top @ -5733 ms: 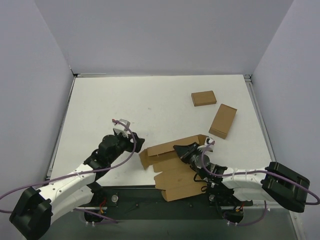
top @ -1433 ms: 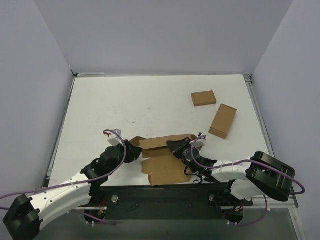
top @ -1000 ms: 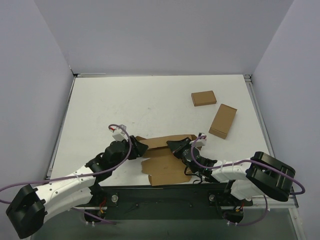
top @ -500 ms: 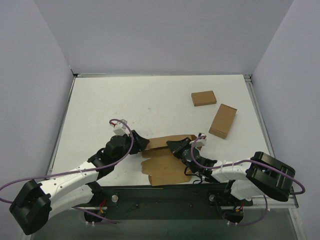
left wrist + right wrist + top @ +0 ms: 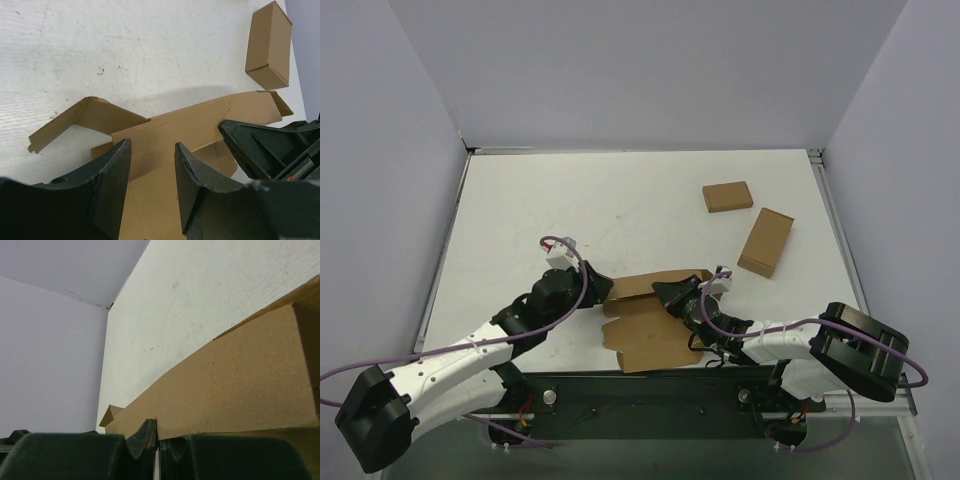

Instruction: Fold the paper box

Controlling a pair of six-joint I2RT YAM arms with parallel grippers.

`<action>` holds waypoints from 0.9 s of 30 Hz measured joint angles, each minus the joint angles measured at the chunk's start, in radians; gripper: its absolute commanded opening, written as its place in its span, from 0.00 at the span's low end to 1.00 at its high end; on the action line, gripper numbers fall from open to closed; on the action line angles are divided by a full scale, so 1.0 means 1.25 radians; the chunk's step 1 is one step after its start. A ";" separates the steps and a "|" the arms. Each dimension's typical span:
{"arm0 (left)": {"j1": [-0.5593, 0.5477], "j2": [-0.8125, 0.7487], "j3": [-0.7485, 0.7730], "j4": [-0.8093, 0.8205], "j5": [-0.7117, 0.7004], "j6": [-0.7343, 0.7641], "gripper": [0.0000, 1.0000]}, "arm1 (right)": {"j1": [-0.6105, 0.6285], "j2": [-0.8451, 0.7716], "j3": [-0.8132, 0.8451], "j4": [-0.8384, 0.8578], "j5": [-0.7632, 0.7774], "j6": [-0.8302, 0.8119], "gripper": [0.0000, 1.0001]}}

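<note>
The left gripper (image 5: 601, 291) has been closing in on the left end of the plain brown die-cut cardboard sheet (image 5: 655, 342), which is lying by the white table's (image 5: 620, 200) near edge. Its fingers are standing apart, gripping nothing. The right gripper (image 5: 667, 293) is pinching the sheet's raised far wall, so most folds are seemingly remaining. That gripper is hiding the sheet's right end.

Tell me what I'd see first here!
A big flat brown paper box, only partly folded, lies at the near edge of the white table, with two arms meeting over it. The left arm has open jaws at its left end; the right arm has shut jaws by its raised back strip. Two small brown boxes sit far right.
</note>
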 measured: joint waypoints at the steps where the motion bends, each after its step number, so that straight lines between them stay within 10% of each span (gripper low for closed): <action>1: -0.005 0.013 0.000 0.007 0.005 -0.002 0.50 | 0.000 0.000 0.000 0.000 0.000 0.000 0.00; 27: -0.011 0.200 -0.002 0.154 0.064 -0.042 0.53 | -0.001 0.000 0.000 -0.001 0.013 -0.001 0.00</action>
